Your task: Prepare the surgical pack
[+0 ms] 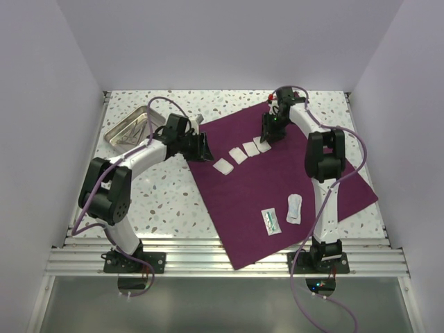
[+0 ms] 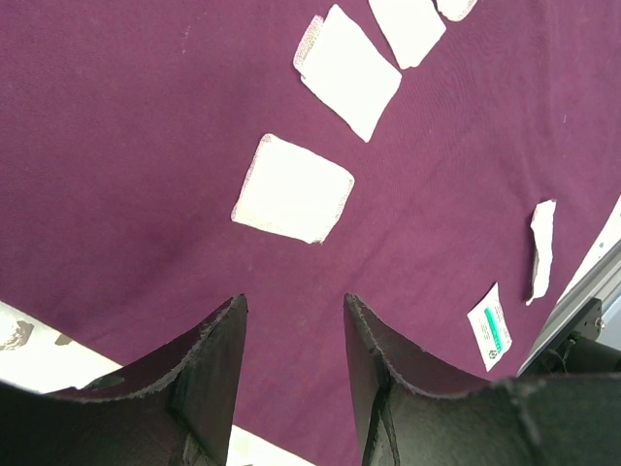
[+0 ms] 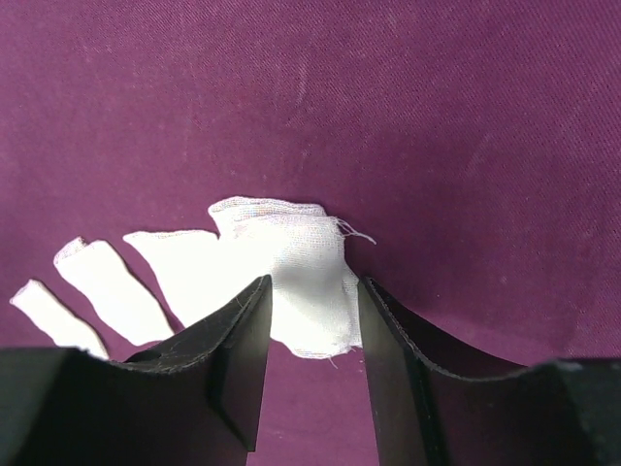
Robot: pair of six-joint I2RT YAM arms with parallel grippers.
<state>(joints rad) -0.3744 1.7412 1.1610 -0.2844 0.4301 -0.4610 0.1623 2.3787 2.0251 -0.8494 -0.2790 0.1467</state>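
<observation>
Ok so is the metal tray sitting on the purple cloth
No, the metal tray rests on the speckled table, off to the left of the purple cloth.

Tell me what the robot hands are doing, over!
Left gripper open, empty, above the surgical pack edge. Right gripper open, straddling the end gauze square. Pack spread flat. Nothing in the way.

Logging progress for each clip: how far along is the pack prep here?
Done: cloth spread flat; four gauze squares in a row, packet and white strip on it. In hand: right gripper open over the end gauze; left gripper open, empty, at the cloth's edge. Left, probably: tray sits off the cloth; nothing folded yet.
</observation>
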